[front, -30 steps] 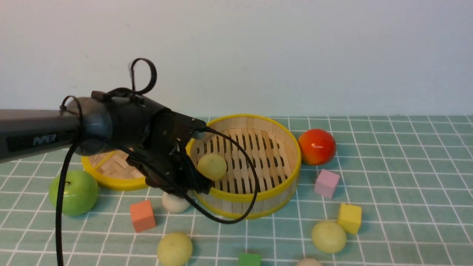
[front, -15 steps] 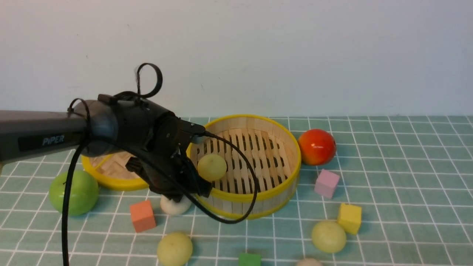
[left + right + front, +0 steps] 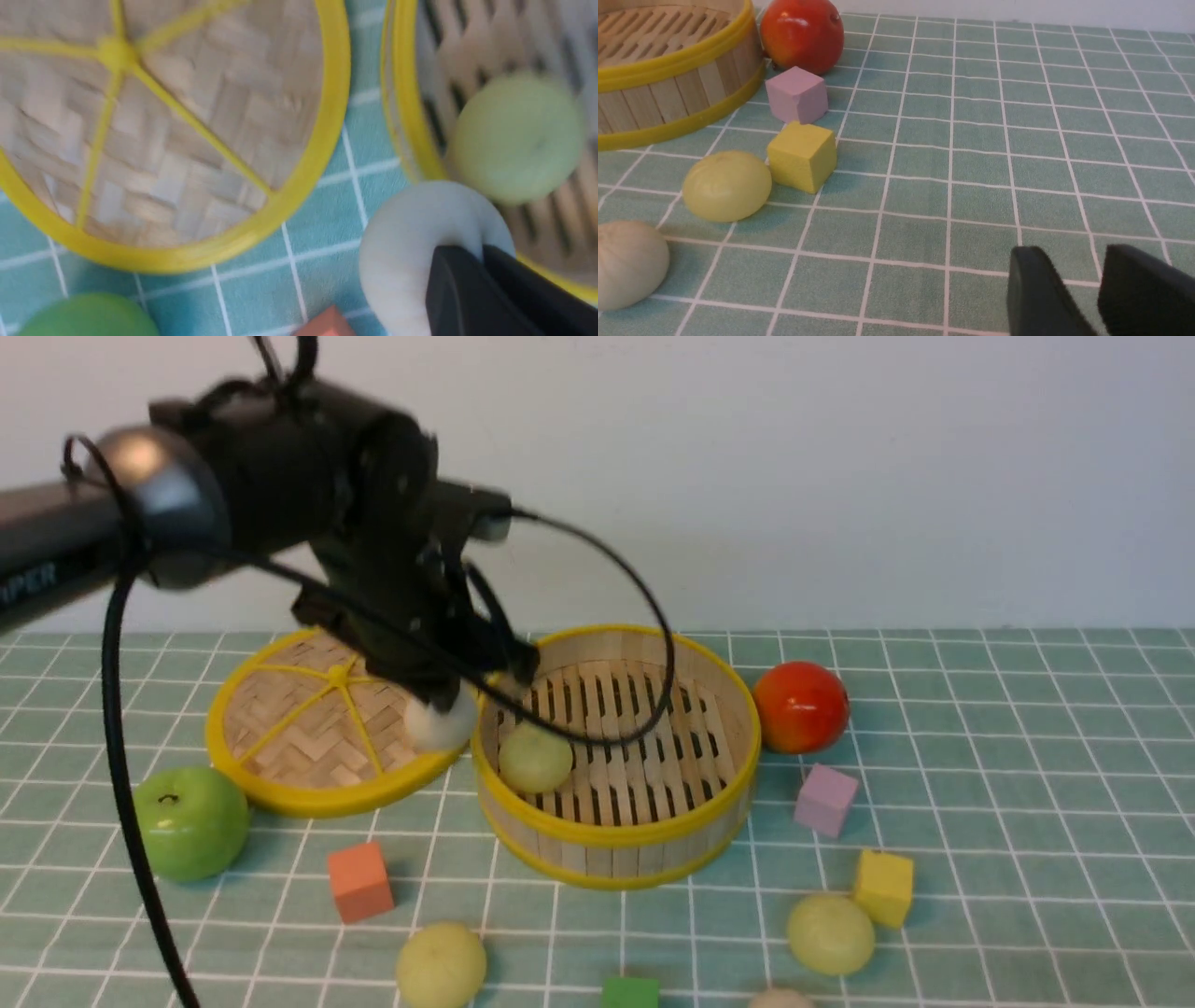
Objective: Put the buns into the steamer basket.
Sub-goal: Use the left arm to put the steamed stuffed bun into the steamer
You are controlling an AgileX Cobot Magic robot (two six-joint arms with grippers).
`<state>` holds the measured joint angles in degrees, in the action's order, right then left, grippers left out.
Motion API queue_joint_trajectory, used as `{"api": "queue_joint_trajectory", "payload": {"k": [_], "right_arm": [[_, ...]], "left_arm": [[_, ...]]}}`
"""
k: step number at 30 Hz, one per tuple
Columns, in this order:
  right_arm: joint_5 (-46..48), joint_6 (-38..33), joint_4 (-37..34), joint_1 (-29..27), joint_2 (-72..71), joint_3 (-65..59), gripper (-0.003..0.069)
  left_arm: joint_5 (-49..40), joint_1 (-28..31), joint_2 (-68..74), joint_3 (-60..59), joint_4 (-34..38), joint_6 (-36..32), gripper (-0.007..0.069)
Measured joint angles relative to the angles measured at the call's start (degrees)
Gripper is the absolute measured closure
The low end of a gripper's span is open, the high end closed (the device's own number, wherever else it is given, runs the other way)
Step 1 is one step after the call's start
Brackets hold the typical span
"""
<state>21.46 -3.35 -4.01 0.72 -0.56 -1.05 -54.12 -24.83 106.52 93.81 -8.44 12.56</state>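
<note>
My left gripper (image 3: 446, 705) is shut on a small off-white bun (image 3: 439, 723), held in the air just left of the steamer basket (image 3: 616, 835). In the left wrist view the black fingers (image 3: 460, 289) pinch that bun (image 3: 406, 261) beside the basket's rim (image 3: 402, 93). One yellow-green bun (image 3: 535, 758) lies inside the basket. Two more yellow-green buns (image 3: 441, 966) (image 3: 830, 933) and an off-white one (image 3: 780, 999) rest on the cloth near the front edge. My right gripper (image 3: 1073, 256) hovers open over bare cloth, apart from the buns (image 3: 726, 185) (image 3: 626, 263).
The flat woven lid (image 3: 308, 728) lies left of the basket, a green apple (image 3: 191, 821) in front of it. A red-orange fruit (image 3: 800, 707) sits right of the basket. Orange (image 3: 359, 882), pink (image 3: 825, 799), yellow (image 3: 882, 887) and green (image 3: 630, 992) cubes are scattered around.
The left gripper closed on the off-white bun that lay on the cloth beside the basket and has lifted it well above the table. The lid is now uncovered.
</note>
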Motion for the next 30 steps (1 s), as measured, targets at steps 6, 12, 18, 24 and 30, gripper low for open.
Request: {"api": "queue_joint_trajectory", "payload": {"k": [6, 12, 18, 24, 30], "right_arm": [[0.0, 0.0, 0.0, 0.0, 0.0, 0.0, 0.0420], [0.0, 0.0, -0.1, 0.0, 0.0, 0.0, 0.0420], [0.0, 0.0, -0.2, 0.0, 0.0, 0.0, 0.0420], [0.0, 0.0, -0.1, 0.0, 0.0, 0.0, 0.0420], [0.0, 0.0, -0.1, 0.0, 0.0, 0.0, 0.0420]], "left_arm": [[5.2, 0.0, 3.0, 9.5, 3.7, 0.0, 0.0631], [7.4, 0.0, 8.6, 13.7, 7.5, 0.0, 0.0631], [9.0, 0.0, 13.2, 14.2, 7.9, 0.0, 0.0631], [14.2, 0.0, 16.3, 14.2, 8.0, 0.0, 0.0631], [16.3, 0.0, 18.9, 14.2, 8.0, 0.0, 0.0631]]}}
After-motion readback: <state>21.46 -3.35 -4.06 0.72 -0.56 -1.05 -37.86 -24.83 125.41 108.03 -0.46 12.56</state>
